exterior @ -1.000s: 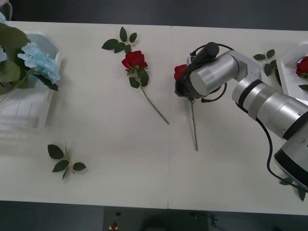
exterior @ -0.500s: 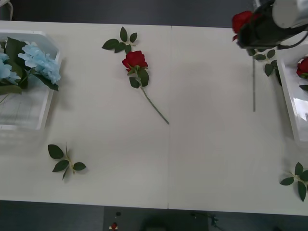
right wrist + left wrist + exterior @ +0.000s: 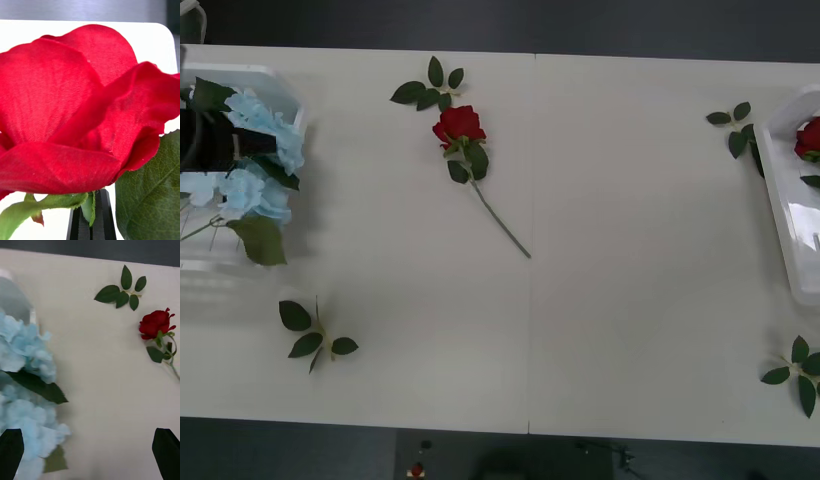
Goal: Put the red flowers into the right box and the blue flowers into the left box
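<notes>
The left box (image 3: 280, 235) holds blue flowers (image 3: 252, 192), one leaf hanging over its front rim. My left gripper (image 3: 210, 140) hovers over that box; in the left wrist view it (image 3: 89, 455) is open above the blue flowers (image 3: 26, 420), with black fingertips (image 3: 167, 452) far apart. One of the red flowers (image 3: 460, 125) lies on the table's middle, also seen as a rose (image 3: 155, 324) beyond the left gripper. Another rose (image 3: 810, 137) lies in the right box (image 3: 783, 200). My right gripper (image 3: 95, 215) is shut on the stem of a red rose (image 3: 75, 112).
Bloomless leaf sprigs lie on the white table: one behind the middle rose (image 3: 435, 85), one front left (image 3: 315, 335), one beside the right box (image 3: 735, 125), one front right (image 3: 800, 370). Open tabletop separates the two boxes.
The right arm lifted a rose from the table's middle and carried it right, out of the front view. The left gripper came in over the left box, where the blue flowers now lie spread lower.
</notes>
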Controlling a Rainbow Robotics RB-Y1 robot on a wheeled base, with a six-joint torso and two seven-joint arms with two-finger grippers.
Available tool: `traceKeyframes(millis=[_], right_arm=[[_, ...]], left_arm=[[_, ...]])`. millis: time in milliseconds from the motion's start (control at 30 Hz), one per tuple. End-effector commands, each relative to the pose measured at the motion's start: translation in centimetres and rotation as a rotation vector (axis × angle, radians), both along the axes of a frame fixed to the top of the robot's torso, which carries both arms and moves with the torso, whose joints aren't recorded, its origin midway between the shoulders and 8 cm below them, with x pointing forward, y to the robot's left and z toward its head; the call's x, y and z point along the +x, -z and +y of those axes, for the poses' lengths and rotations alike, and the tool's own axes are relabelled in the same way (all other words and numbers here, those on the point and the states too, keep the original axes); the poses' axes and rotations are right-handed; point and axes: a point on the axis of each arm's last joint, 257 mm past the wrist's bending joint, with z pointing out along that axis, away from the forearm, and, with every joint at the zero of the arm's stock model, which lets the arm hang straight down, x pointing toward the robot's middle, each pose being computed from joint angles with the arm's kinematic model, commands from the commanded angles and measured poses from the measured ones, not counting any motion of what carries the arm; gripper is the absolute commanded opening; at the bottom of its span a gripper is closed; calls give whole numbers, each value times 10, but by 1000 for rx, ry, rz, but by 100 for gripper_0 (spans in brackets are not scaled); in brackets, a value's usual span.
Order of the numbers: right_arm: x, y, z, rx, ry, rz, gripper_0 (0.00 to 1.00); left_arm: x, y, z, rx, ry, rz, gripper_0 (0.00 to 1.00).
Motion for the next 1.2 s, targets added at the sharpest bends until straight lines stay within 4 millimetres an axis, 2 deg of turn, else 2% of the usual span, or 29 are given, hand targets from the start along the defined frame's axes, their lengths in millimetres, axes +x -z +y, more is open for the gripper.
traceKeyframes(millis=[33, 67, 233, 400, 600, 667, 800, 933, 1000, 1033, 1067, 1167, 1200], right_arm=[[10, -4, 0, -51, -32, -13, 90], [13, -2, -1, -50, -27, -22, 100], [23, 2, 5, -37, -31, -50, 100], [31, 3, 17, -18, -45, -68, 100], [43, -3, 53, 76, -94, -105, 100], [49, -9, 72, 103, -133, -121, 100], [60, -17, 124, 122, -270, -133, 100], [57, -24, 196, 145, -490, -135, 100], [45, -25, 237, 189, -613, -137, 100], [41, -24, 247, 207, -642, -138, 100], [29, -22, 269, 267, -702, -139, 100], [-5, -12, 314, 379, -874, -145, 100], [-16, -8, 323, 398, -928, -151, 100]], left_arm=[[14, -28, -56, -9, -25, -27, 100], [18, -25, -75, -33, -45, -12, 100], [35, -8, -116, 27, -138, -20, 100], [54, 15, -144, 90, -250, -38, 100], [87, 41, -173, 81, -264, -111, 100], [99, 51, -181, 74, -241, -139, 100], [117, 66, -195, 49, -193, -187, 100], [132, 80, -206, 61, -139, -256, 100], [140, 89, -212, 62, -107, -287, 100], [142, 91, -213, 63, -101, -291, 100], [146, 95, -217, 64, -83, -302, 100], [152, 104, -230, 80, -35, -320, 100], [154, 107, -233, 91, -21, -324, 100]])
